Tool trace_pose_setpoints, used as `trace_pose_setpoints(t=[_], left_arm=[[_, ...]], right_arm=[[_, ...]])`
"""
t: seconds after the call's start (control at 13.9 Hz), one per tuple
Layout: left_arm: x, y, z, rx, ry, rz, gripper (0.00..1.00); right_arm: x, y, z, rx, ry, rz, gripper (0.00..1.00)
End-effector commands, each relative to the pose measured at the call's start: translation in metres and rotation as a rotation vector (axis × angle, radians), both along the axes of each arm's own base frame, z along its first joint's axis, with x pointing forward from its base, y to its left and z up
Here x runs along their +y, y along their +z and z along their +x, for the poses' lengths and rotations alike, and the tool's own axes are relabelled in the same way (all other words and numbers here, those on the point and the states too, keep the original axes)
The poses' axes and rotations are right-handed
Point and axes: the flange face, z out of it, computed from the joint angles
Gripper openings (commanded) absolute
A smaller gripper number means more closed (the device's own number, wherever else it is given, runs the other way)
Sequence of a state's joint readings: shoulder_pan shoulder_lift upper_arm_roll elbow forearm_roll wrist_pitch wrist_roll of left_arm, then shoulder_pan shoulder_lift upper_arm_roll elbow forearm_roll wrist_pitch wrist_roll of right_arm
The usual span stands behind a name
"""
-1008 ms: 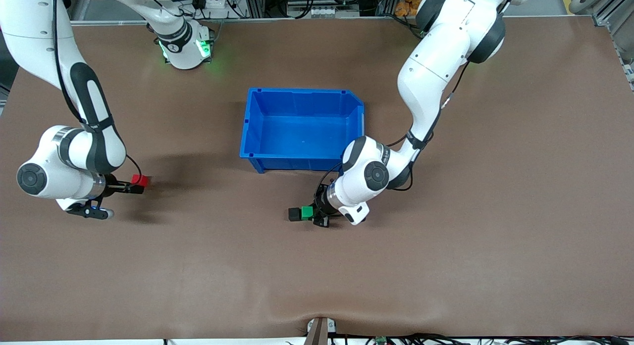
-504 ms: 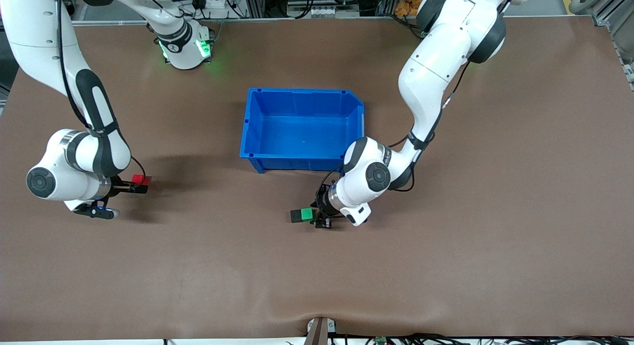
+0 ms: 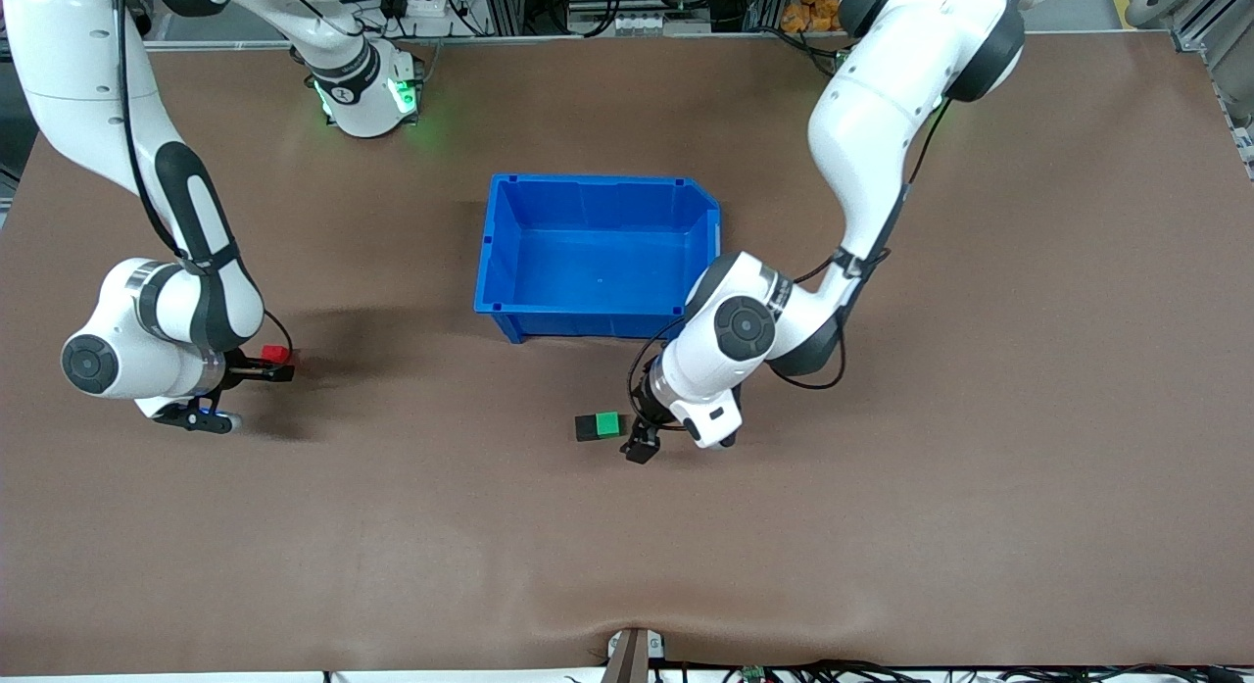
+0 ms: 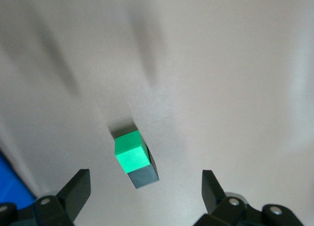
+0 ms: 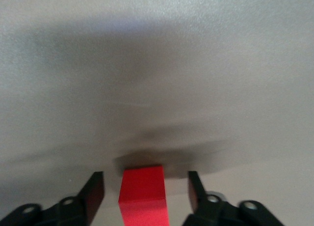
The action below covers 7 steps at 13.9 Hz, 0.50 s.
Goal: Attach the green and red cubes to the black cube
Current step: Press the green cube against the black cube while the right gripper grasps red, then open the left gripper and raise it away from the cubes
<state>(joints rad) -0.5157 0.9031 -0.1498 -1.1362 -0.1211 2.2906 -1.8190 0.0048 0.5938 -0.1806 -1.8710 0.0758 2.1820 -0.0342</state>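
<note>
The green cube point(image 3: 608, 424) and the black cube point(image 3: 587, 427) are sitting pressed together side by side just below the centre of the front frame, nearer the camera than the blue bin point(image 3: 509, 271), with the left gripper point(image 3: 642, 440) hanging just beside them, its jaws spread wide and gripping nothing. At the left edge of the frame the red cube point(image 3: 276, 353) is lying on the brown table point(image 3: 882, 516) between the fingers of the right gripper point(image 3: 278, 364), which are standing partly open with a gap showing on each side of the cube.
</note>
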Motion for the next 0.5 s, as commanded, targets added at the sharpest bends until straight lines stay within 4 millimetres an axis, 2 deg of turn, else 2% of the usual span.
trace_pose_setpoints(t=[0.0, 0.14, 0.36, 0.43], left_arm=[[0.025, 0.052, 0.000, -0.012, -0.089, 0.069, 1.00], [0.050, 0.083, 0.008, -0.010, -0.089, 0.087, 1.00], [0.091, 0.132, 0.014, -0.015, -0.070, 0.152, 1.00], [0.105, 0.150, 0.014, -0.016, -0.064, 0.174, 1.00]], right_arm=[[-0.001, -0.002, 0.000, 0.003, -0.005, 0.018, 0.53], [-0.001, -0.002, 0.000, 0.004, -0.007, 0.018, 0.45], [-0.001, 0.000, 0.000, 0.006, -0.015, 0.016, 0.13], [0.000, -0.001, 0.000, 0.014, -0.018, 0.020, 0.06]])
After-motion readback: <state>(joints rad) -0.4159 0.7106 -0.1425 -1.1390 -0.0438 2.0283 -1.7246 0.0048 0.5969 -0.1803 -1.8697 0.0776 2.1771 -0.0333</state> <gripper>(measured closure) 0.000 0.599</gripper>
